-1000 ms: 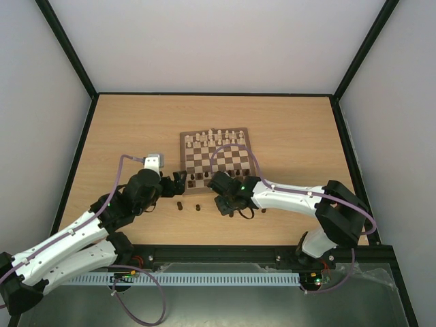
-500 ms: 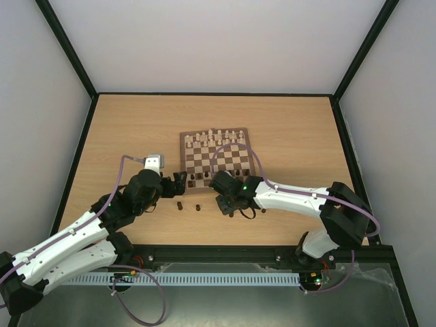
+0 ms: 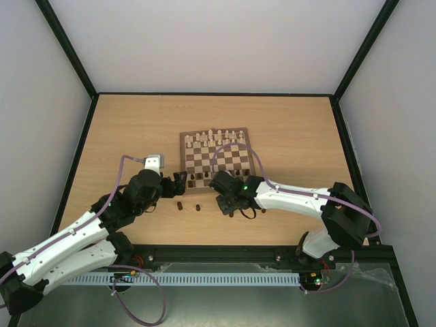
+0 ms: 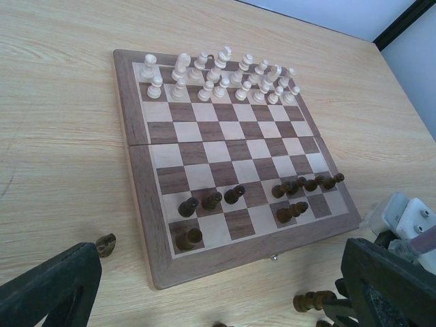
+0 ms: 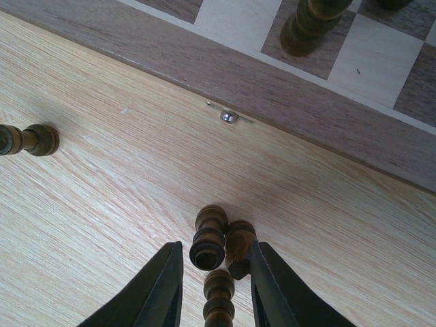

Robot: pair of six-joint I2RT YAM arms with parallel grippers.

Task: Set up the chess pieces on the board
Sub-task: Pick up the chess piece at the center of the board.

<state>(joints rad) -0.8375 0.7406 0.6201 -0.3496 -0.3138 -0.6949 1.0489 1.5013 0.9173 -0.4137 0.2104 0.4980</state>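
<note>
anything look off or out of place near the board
yes: several dark chess pieces stand upright on the tabletop just off the board's near edge, three bunched between the right claw's fingers, a stray piece further left. they belong standing on the board

A light wooden tabletop (image 3: 122, 122) fills the floor of the cell. Pale cream pieces (image 4: 218, 78) stand upright in two rows on its far half. White walls (image 3: 218, 41) and black frame posts (image 3: 68, 51) enclose it. A white slotted strip (image 3: 204, 279) runs along the near edge.
</note>
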